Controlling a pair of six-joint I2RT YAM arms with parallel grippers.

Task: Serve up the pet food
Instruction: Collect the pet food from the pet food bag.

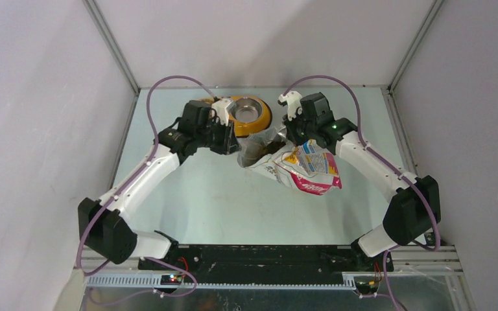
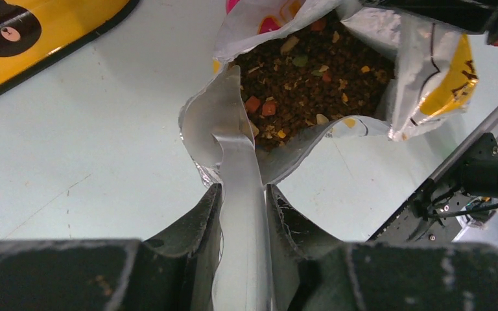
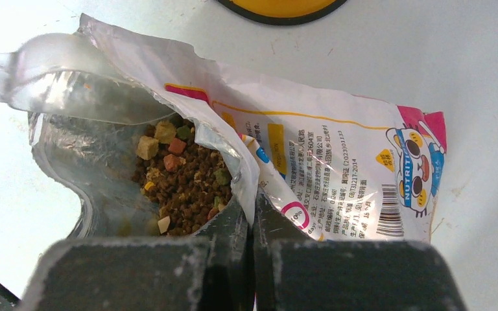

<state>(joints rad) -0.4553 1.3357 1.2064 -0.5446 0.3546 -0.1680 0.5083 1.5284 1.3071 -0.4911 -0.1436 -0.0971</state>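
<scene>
Table (image 1: 214, 194): pale, walled on three sides, both arms reaching to the far middle.

Left arm (image 1: 142, 172) and right arm (image 1: 376, 165) meet over the bag; their wrists hide much of what lies below in the top view.

Bag (image 1: 308, 170): glossy, white, yellow and pink, with a cartoon cat. It lies right of centre with its mouth opening to the left. The foil lining shows inside.

Feeder (image 1: 262, 120): yellow, at the far edge, just beyond the bag. One metal bowl (image 1: 245, 109) is visible. The feeder's left part is covered by the left wrist, and both wrist views cut it off at the frame edge.

Scoop (image 2: 233, 129): translucent, with its bowl end lying at the near lip of the bag's mouth. Cannot tell whether it holds anything. It is hard to pick out from above.

Left end effector (image 2: 242, 191): clamped on the scoop's handle, one finger on each side.

Right end effector (image 3: 253, 208): fingers pressed together, pinching the bag's upper edge at the mouth.

Pet food (image 2: 305, 71): all seen is inside the bag. It is mostly small dark brown bits, with some reddish, tan and green pieces. The depth is hidden by the bag walls.
</scene>
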